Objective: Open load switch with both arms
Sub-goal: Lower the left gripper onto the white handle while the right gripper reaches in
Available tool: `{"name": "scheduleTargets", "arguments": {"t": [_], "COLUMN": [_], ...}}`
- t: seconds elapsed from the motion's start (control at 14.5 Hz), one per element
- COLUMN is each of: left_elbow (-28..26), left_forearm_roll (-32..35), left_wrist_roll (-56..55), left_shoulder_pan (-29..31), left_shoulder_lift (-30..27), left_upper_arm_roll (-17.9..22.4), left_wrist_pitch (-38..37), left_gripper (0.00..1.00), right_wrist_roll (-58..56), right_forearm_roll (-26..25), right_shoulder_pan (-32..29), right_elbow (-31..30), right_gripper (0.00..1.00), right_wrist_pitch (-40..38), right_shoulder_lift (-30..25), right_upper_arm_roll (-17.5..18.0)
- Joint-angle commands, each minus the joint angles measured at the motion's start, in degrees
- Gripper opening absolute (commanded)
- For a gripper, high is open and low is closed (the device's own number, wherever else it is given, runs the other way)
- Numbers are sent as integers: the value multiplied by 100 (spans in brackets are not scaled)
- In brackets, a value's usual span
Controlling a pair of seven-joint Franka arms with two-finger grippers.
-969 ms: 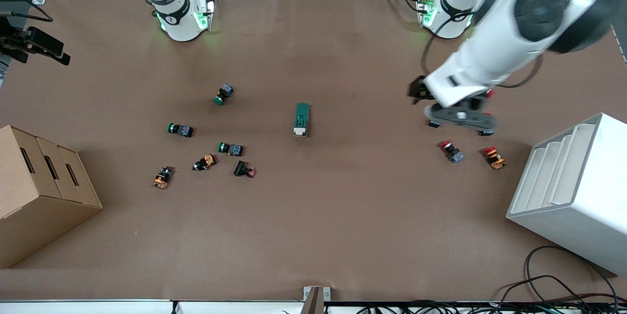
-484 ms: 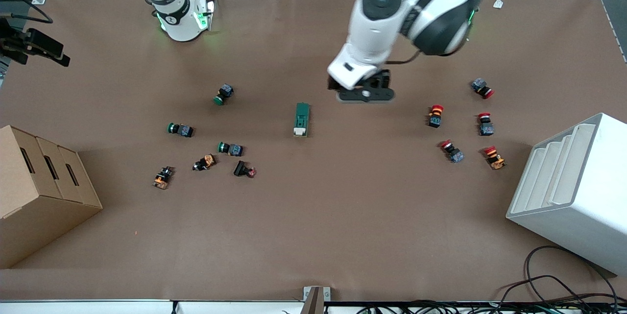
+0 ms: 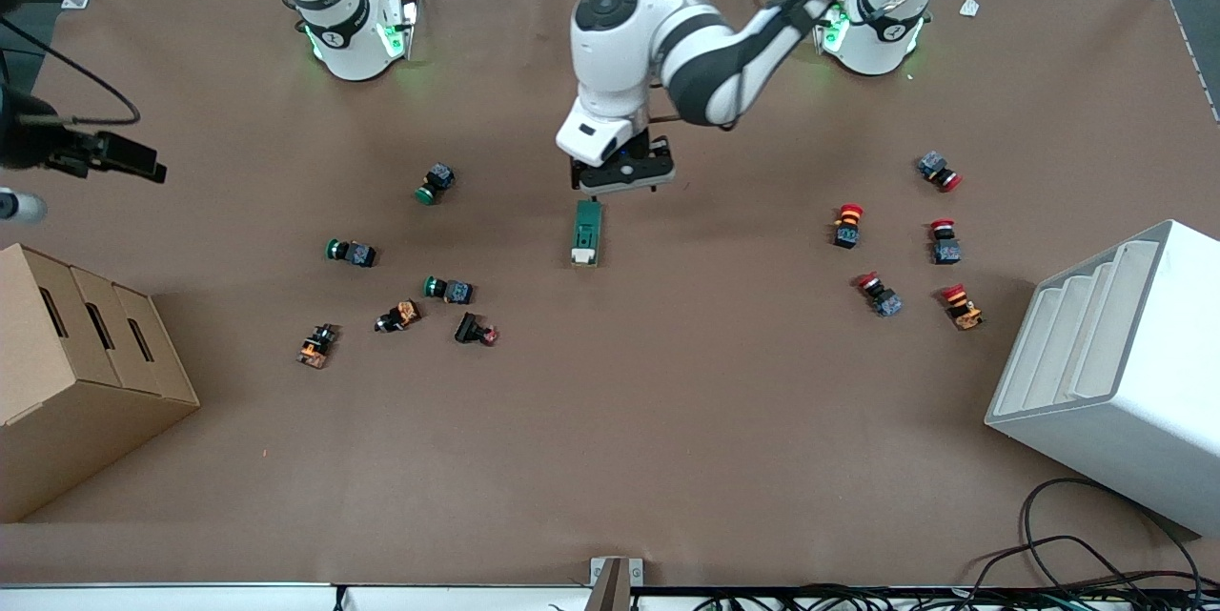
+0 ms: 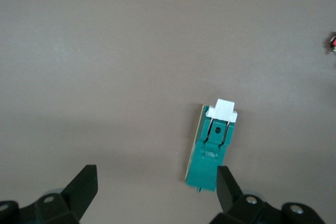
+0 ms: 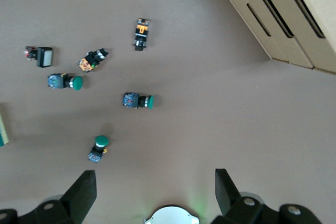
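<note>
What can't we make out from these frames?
- Left gripper, front view: fingertips hidden under its own wrist; the left wrist view shows them open.
- Load switch, front view: the end farthest from the camera is covered by that gripper.
- Right gripper: out of the front view, past the edge. Open in the right wrist view.

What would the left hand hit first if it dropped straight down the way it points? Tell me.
Probably bare table. The left hand is open, and the load switch lies just inside one finger, so that finger might clip the switch's green end; depth is unclear.
</note>
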Motion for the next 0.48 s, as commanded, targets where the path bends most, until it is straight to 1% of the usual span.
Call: {"name": "scheduleTargets", "arguments": {"t": [0.0,0.07,0.14,0.28,0.42], "left_elbow": [89,89,89,89,89], "left_forearm_roll": [1255,1730,2065,2750,3585], "left_wrist_roll": [-1359,-1921,-2318,-2934,-3584], "left_shoulder_pan": [-455,-578,-701,-956,-1027], "left_shoulder_lift": [516,674,798,992,1237], "left_upper_arm_roll": [19,11,11,28,28], "left_wrist_pitch": [65,65,65,57,39], "left_gripper": [100,99,99,99,99], "right_wrist_roll": [85,156,496,1567,2472], "right_forearm_roll": [-182,-173,-138,-33,55], "right_shoulder_pan": [152,240,328,565,1039], "right_elbow": [261,235,217,217,252], "right_gripper": [100,100,100,100,100], "right_wrist_pitch": [-63,-36,-10,8,16], "right_shoulder_lift": [269,278,322,480,725], "right_upper_arm_roll": [35,35,44,70,70]}}
